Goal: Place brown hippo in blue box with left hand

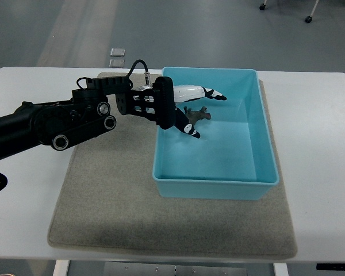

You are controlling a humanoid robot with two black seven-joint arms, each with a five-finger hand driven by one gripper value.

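My left hand [187, 109] is reaching over the blue box's [215, 181] left wall, fingers [210, 92] spread and gripping nothing. The brown hippo [199, 112] lies inside the box — just under my hand, near the back-left corner.

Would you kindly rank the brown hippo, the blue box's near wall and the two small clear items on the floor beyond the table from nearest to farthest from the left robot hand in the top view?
1. Brown hippo: right at the left robot hand, inside the blue box.
2. Small clear items: on the floor beyond the table's far edge, up-left of the hand.
3. Blue box's near wall: toward the robot, below the hand.
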